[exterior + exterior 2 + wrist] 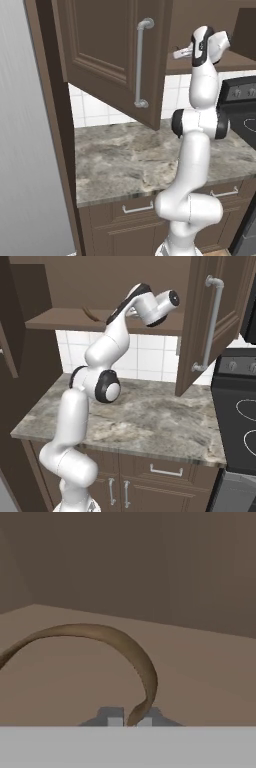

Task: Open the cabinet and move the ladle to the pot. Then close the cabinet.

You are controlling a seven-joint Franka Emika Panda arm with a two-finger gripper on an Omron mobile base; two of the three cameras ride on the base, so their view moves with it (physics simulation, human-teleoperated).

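gripper (130, 721): jaws pinched narrow on the thin curved handle of the ladle (107, 637) | ladle: arches up and away from the fingertips, lying on the cabinet (70, 318) shelf | cabinet doors swung open above the counter (150, 426)

Dark brown cabinet (100, 45), brown ladle (115, 642), grey-veined marbled counter (150, 426).
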